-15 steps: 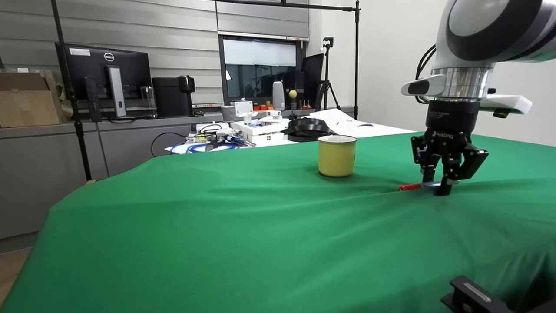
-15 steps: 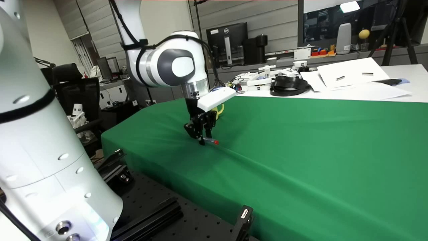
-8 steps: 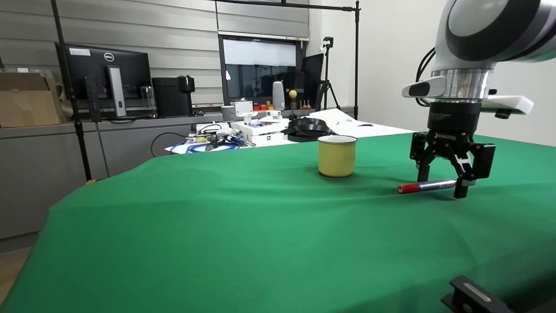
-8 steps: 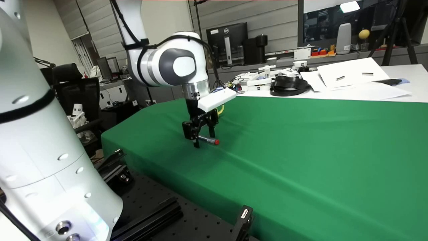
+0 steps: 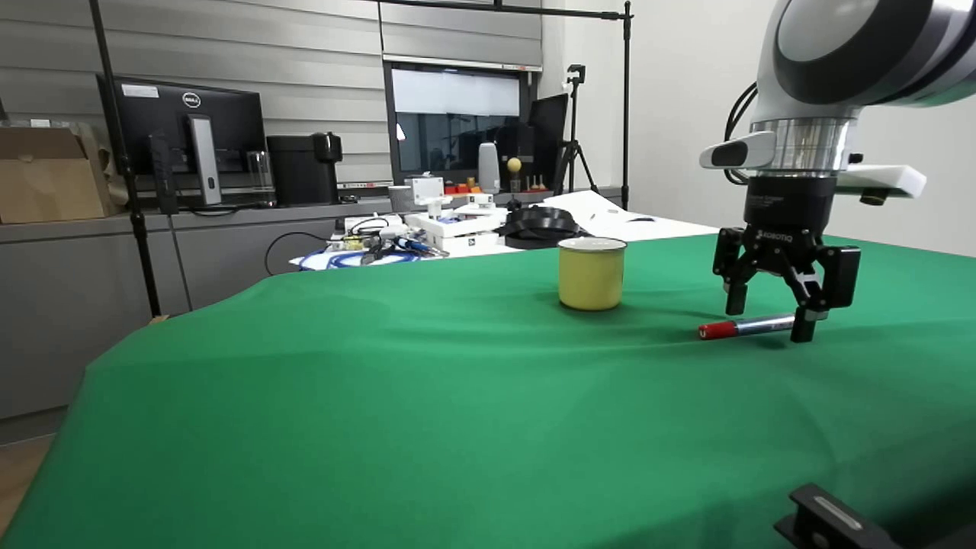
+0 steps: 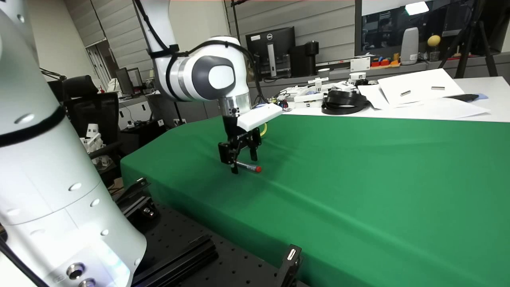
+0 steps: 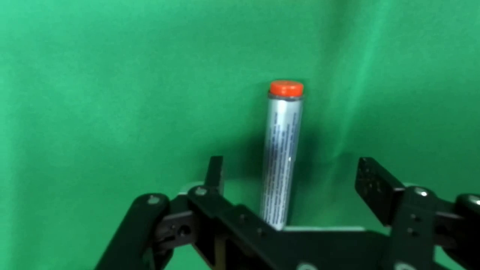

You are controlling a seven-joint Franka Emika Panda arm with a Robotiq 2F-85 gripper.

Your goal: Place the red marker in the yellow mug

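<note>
The red marker (image 5: 751, 326) lies on the green cloth, with a red cap end and a silvery printed barrel. Both exterior views show it under my gripper (image 5: 768, 319). In the wrist view the jaws of my gripper (image 7: 290, 167) stand wide apart; the marker (image 7: 282, 150) runs between them, nearer the left finger and touching neither. Its lower end is hidden behind the gripper body. The yellow mug (image 5: 592, 276) stands upright on the cloth, left of the gripper in an exterior view. Elsewhere only its yellow handle (image 6: 263, 130) shows behind my gripper (image 6: 244, 162).
A green cloth (image 5: 381, 381) with soft folds covers the table. Behind it, a white table holds cables, a black coil (image 6: 344, 102) and papers (image 6: 422, 89). Black metal brackets (image 6: 291, 263) stand near the robot's base.
My gripper's fingers have spread from a narrow gap around the marker, then lifted slightly. The marker stays on the cloth. The ridge pinched up in the cloth has partly flattened. The mug has not moved.
</note>
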